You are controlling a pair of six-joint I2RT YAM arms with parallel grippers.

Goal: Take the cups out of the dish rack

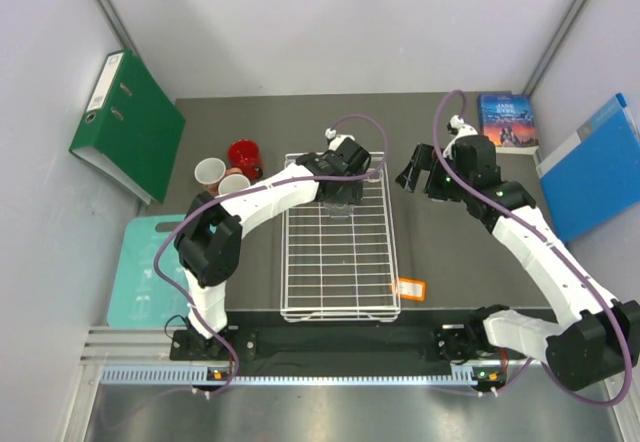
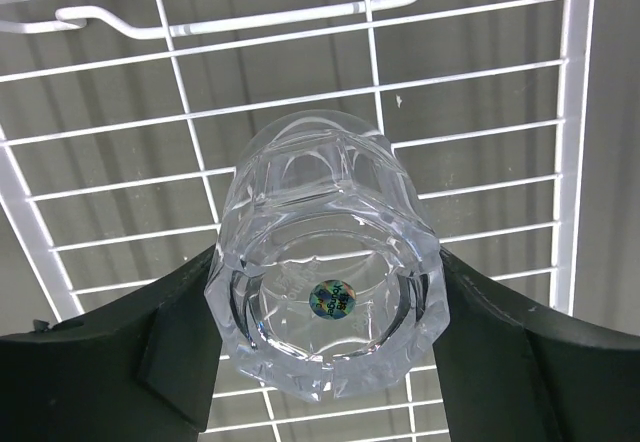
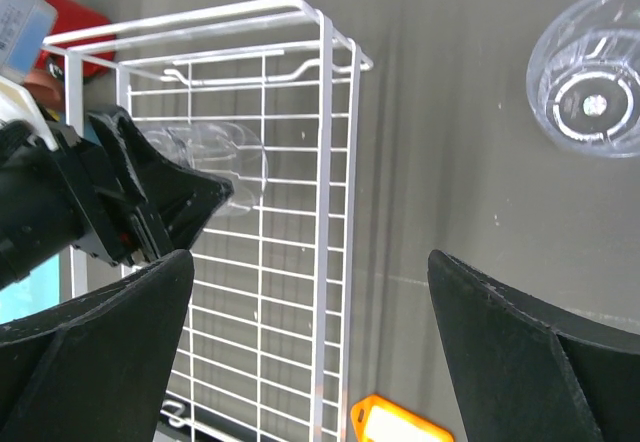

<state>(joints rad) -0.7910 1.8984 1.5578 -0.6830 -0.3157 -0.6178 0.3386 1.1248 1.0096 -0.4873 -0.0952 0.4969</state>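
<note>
The left pincer point(image 2: 327, 262) has its two dark fingers point(image 2: 180, 347) set on either side of a clear glass tumbler point(image 2: 320, 192). They sit close against its walls, but I cannot tell whether they clamp it. The tumbler sits inside the dish rack point(image 1: 340, 262) at its far end, its stickered base toward the wrist camera. The right pincer point(image 1: 420, 177) hangs spread apart and holds nothing, just right of the rack's far right corner. A second tumbler point(image 3: 590, 87) stands on the tabletop point(image 1: 450, 252) near that corner. A red mug point(image 1: 245, 154), a pale mug point(image 1: 209, 172) and a salmon mug point(image 1: 234, 183) cluster left of the rack's far left corner.
</note>
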